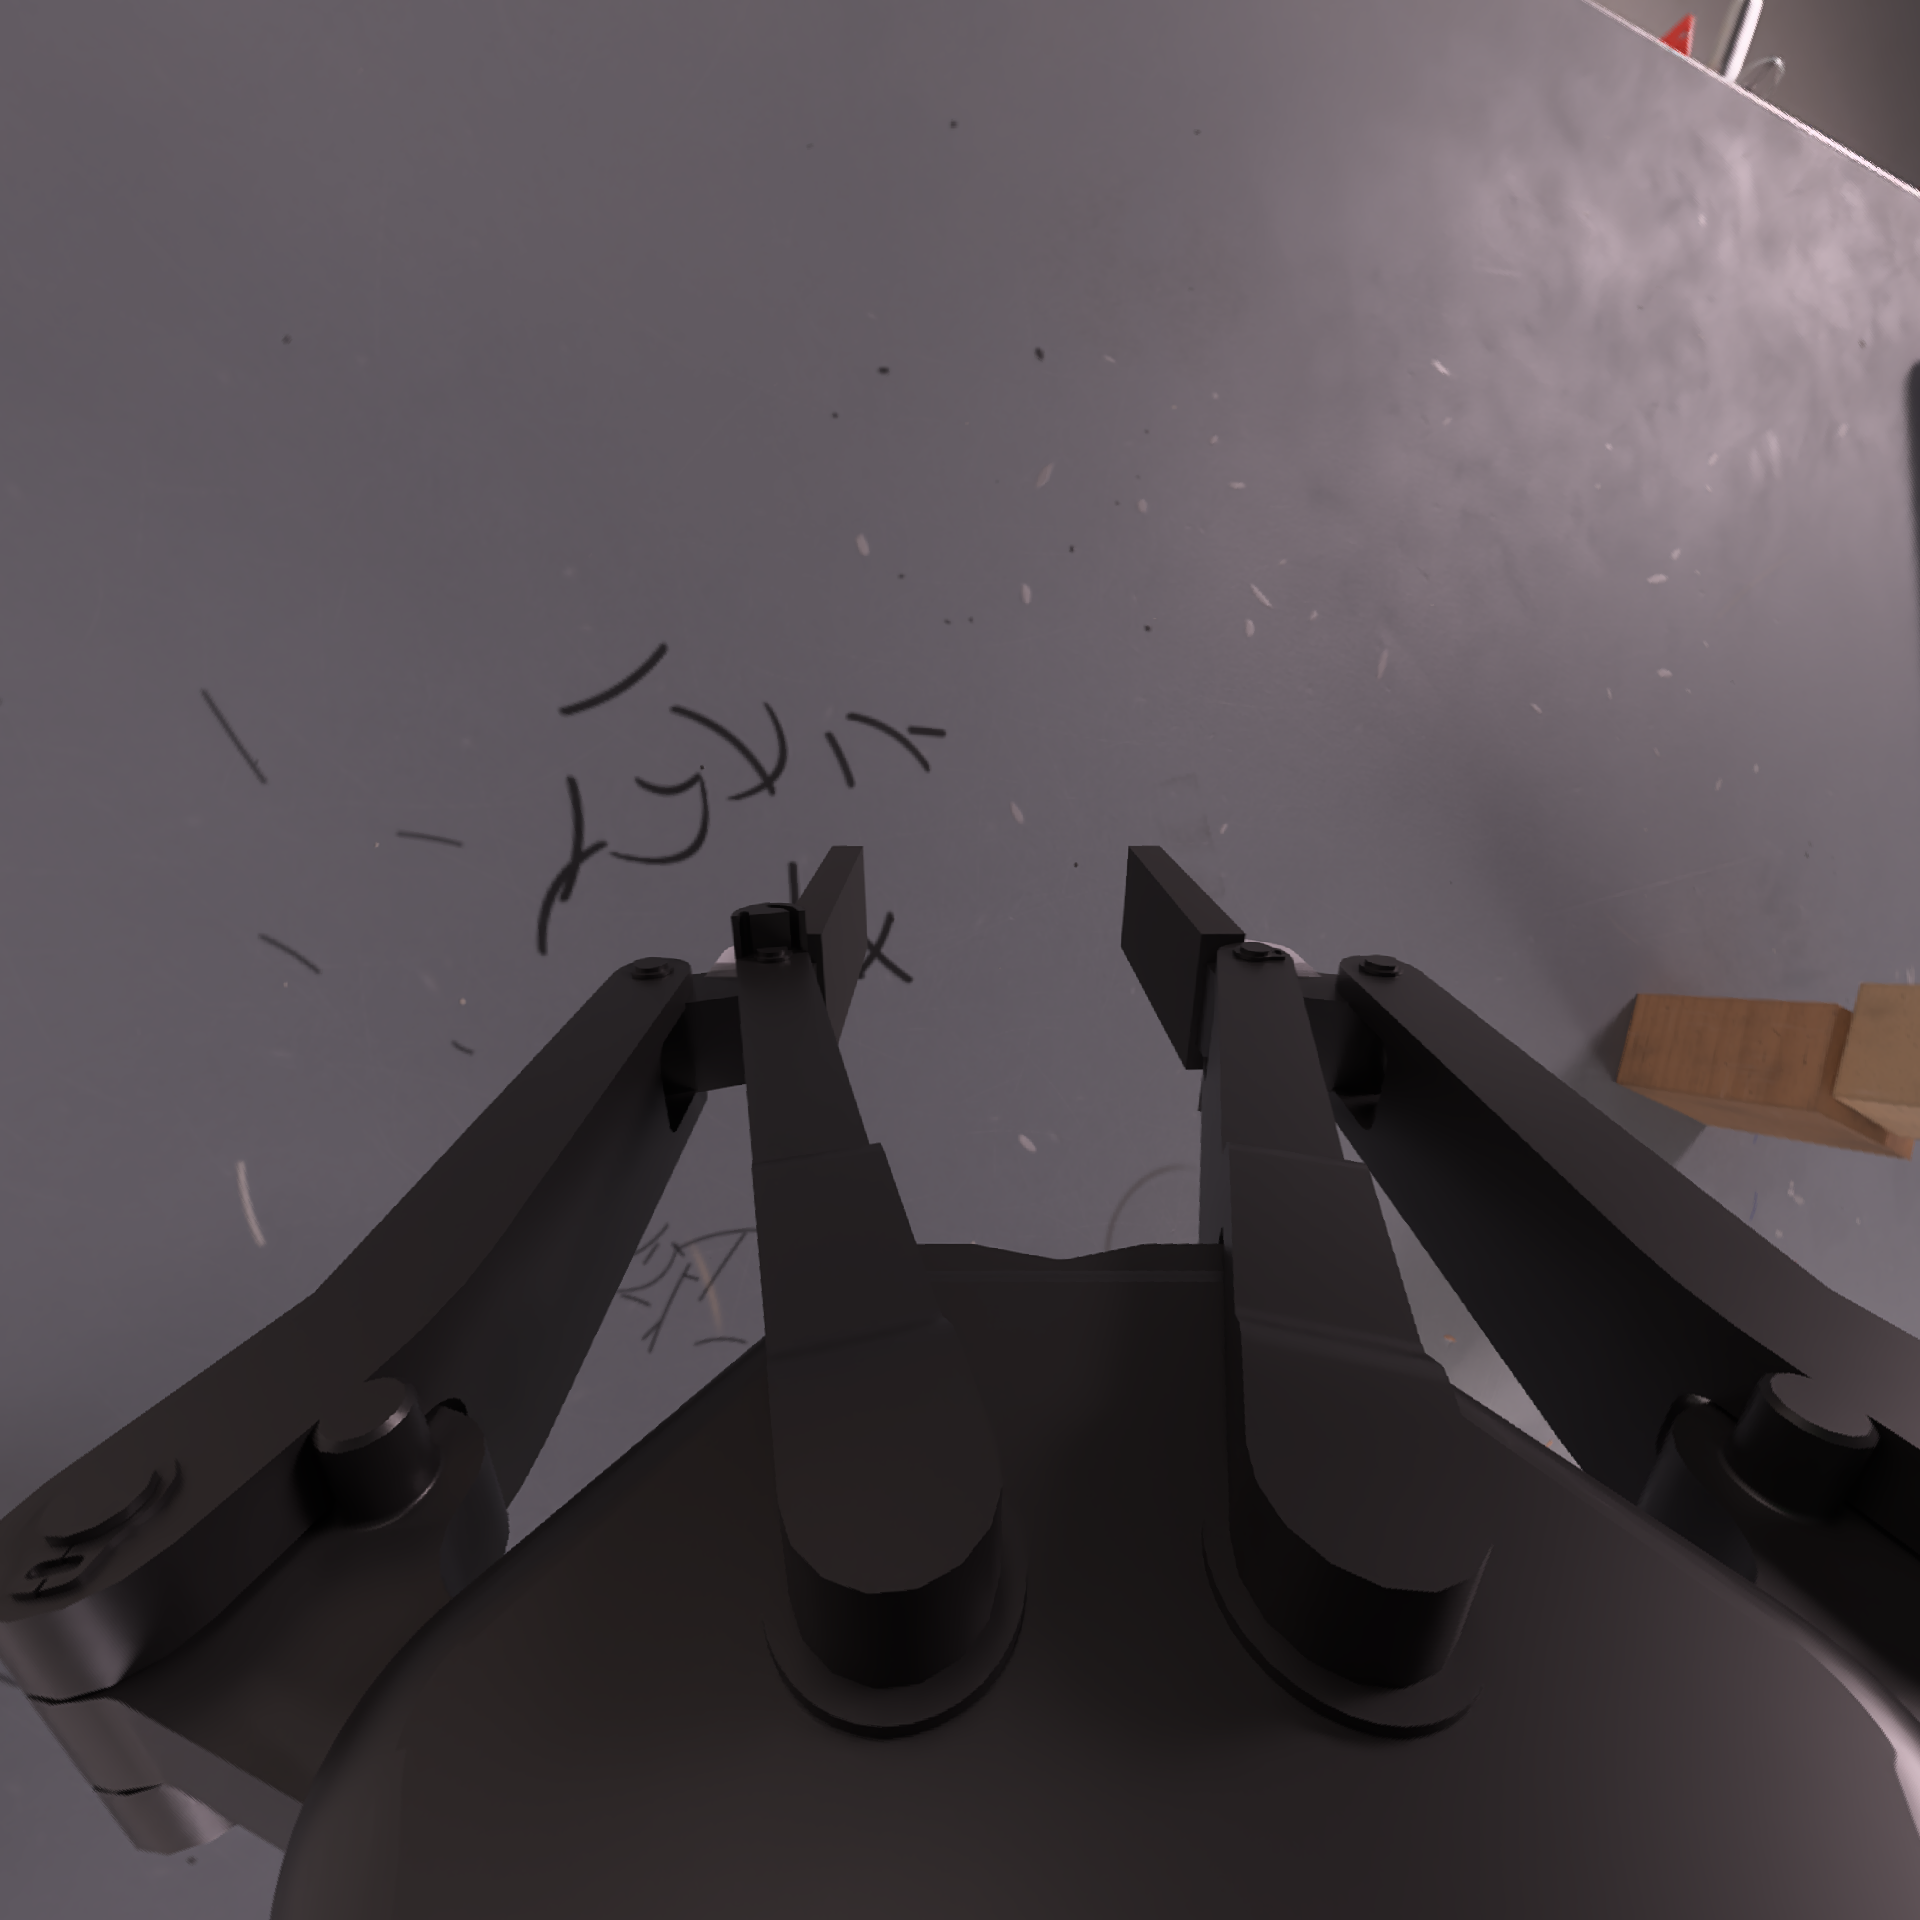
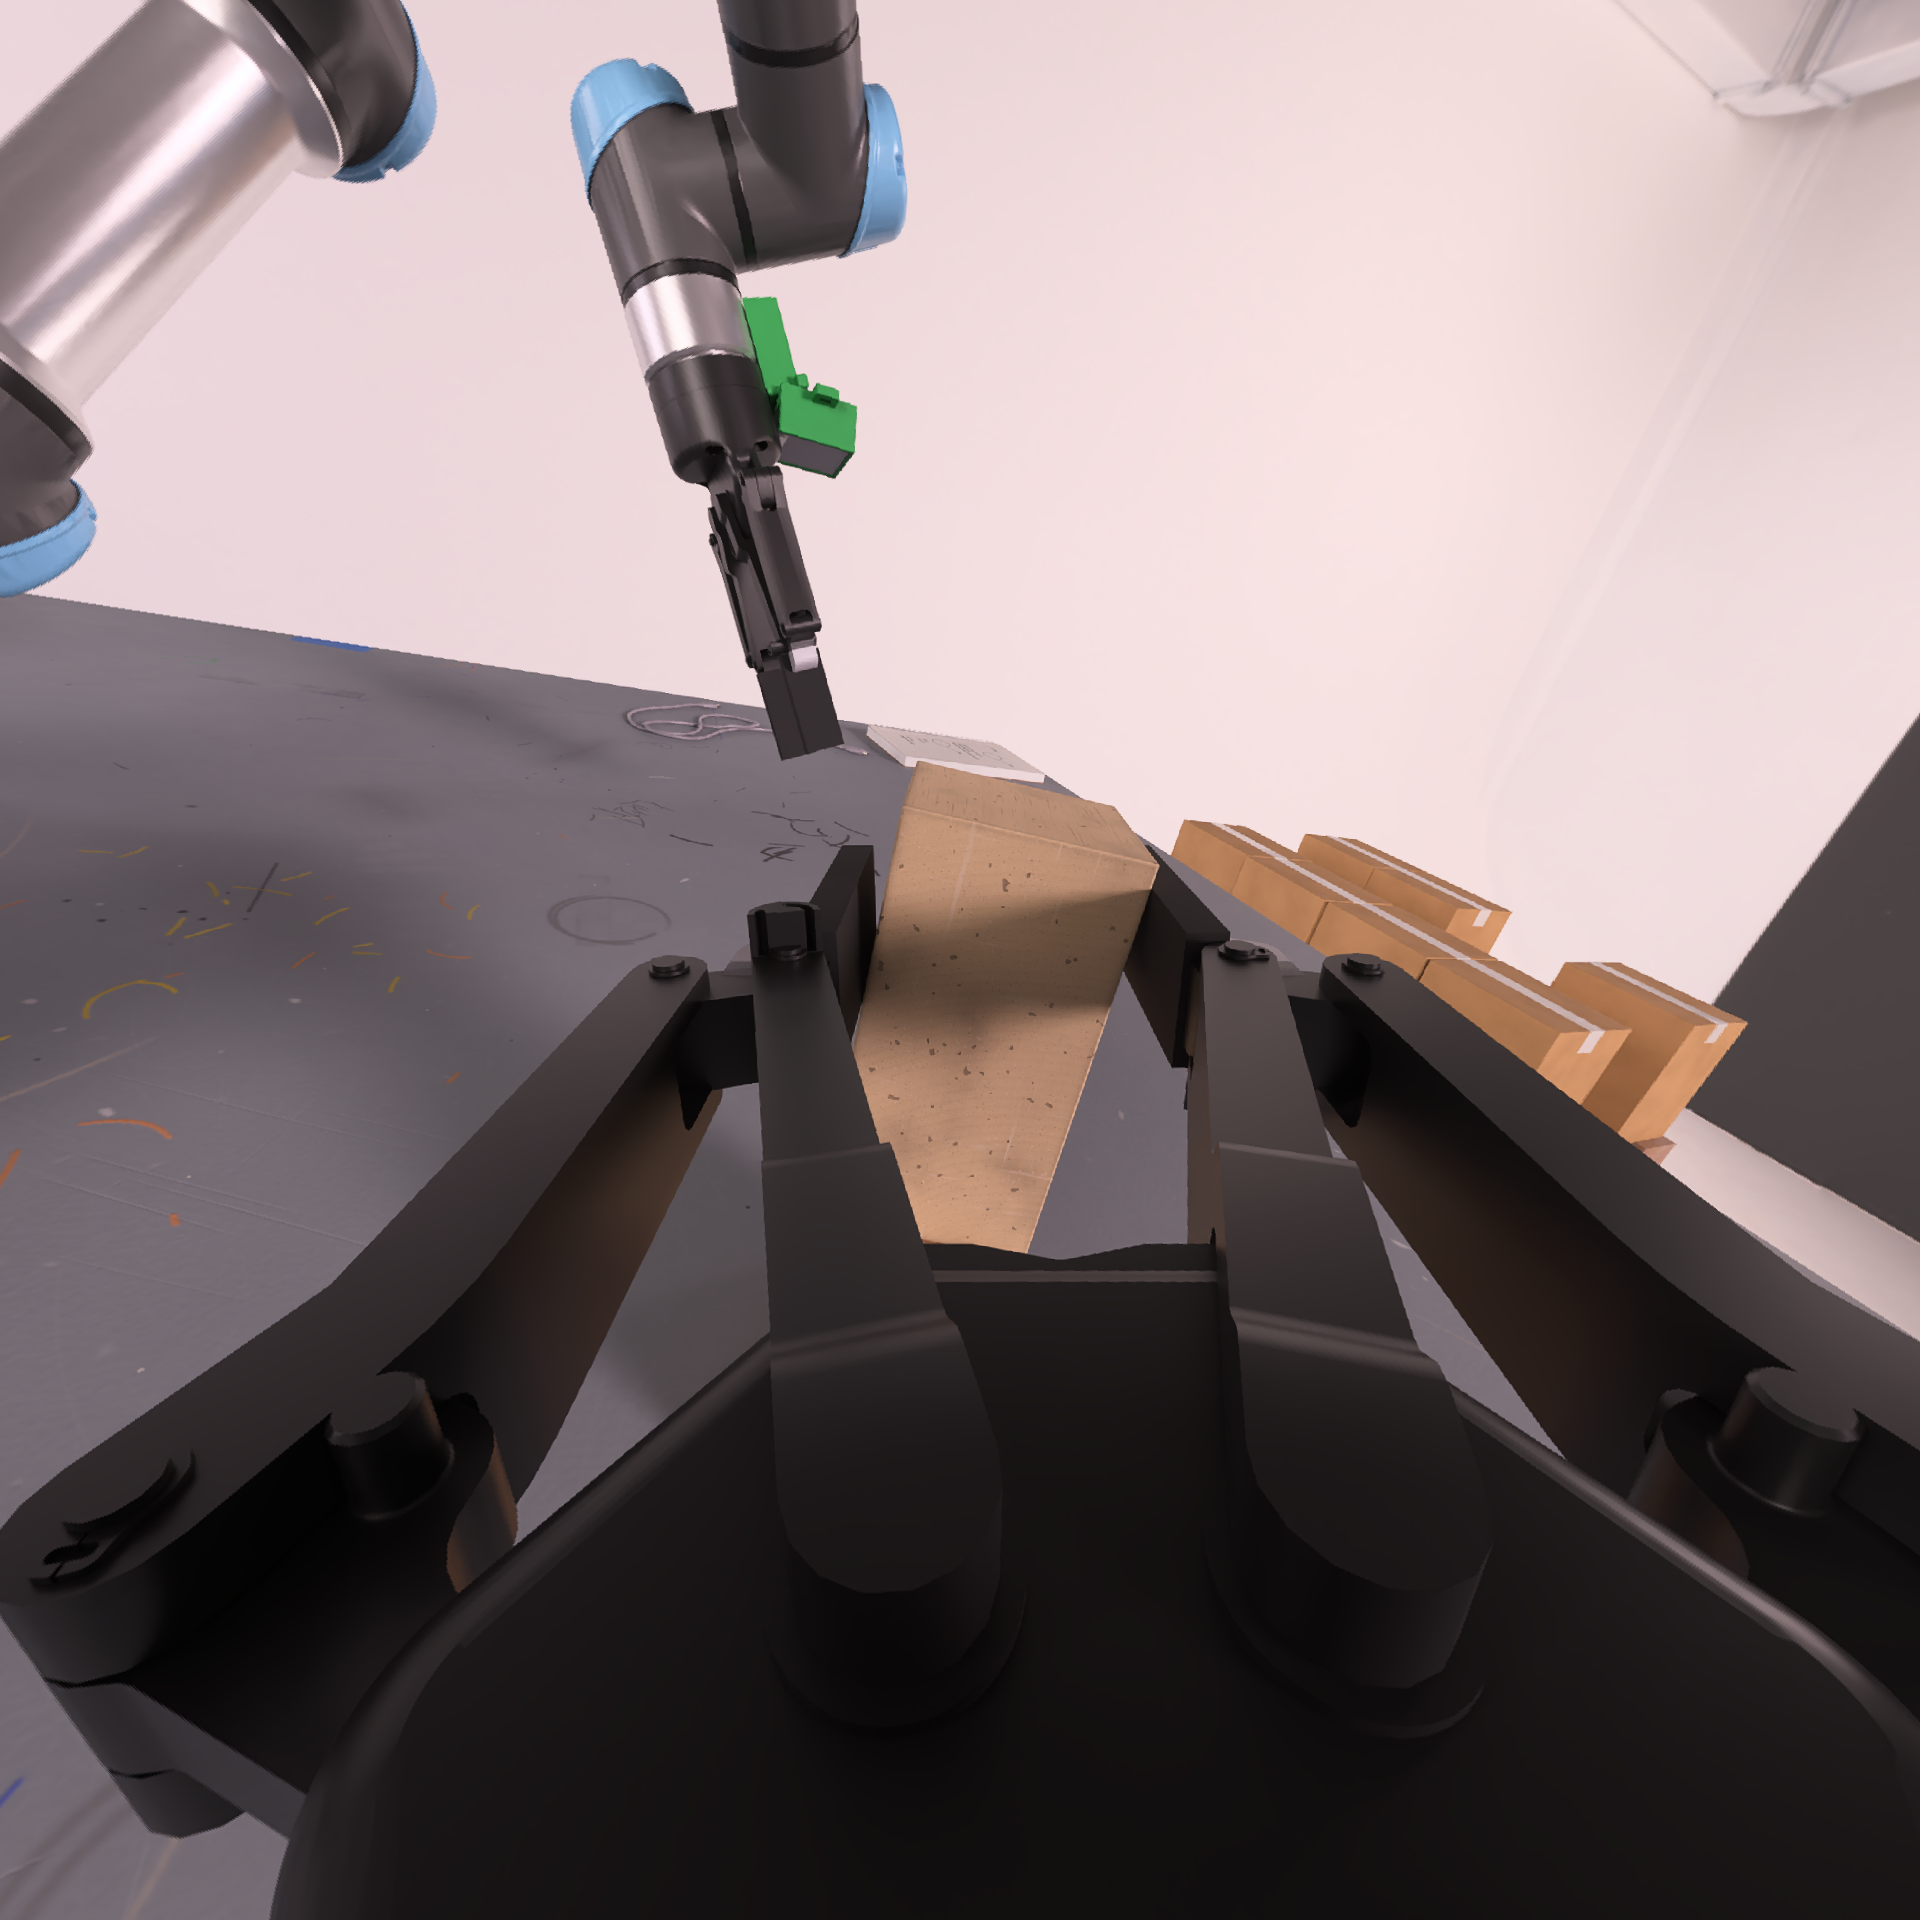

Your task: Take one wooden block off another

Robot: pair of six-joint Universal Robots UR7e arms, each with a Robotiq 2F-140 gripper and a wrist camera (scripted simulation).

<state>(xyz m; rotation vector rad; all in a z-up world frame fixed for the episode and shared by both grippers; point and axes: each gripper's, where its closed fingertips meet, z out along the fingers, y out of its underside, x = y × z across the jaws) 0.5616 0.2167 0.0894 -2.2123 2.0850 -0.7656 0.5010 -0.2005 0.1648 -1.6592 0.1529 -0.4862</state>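
Observation:
In the right wrist view my right gripper (image 2: pixel 1006 902) is shut on a light wooden block (image 2: pixel 987 997), one finger pressed on each long side. No wood of a second block (image 2: pixel 613 1205) shows below it through the finger links. I cannot tell whether the two blocks touch. In the left wrist view both blocks lie at the right edge: a darker block (image 1: pixel 1735 1060) with the lighter block (image 1: pixel 1886 1049) across it. My left gripper (image 1: pixel 997 914) is open and empty over bare grey table, left of the blocks. It also shows in the right wrist view (image 2: pixel 802 717), hanging beyond the held block.
The grey table (image 2: pixel 312 1039) carries scribbles and scratches. Several cardboard boxes (image 2: pixel 1455 966) stand in a row behind the table on the right. A flat white sheet (image 2: pixel 956 750) lies at the table's far edge. The left arm (image 2: pixel 717 208) reaches down from above.

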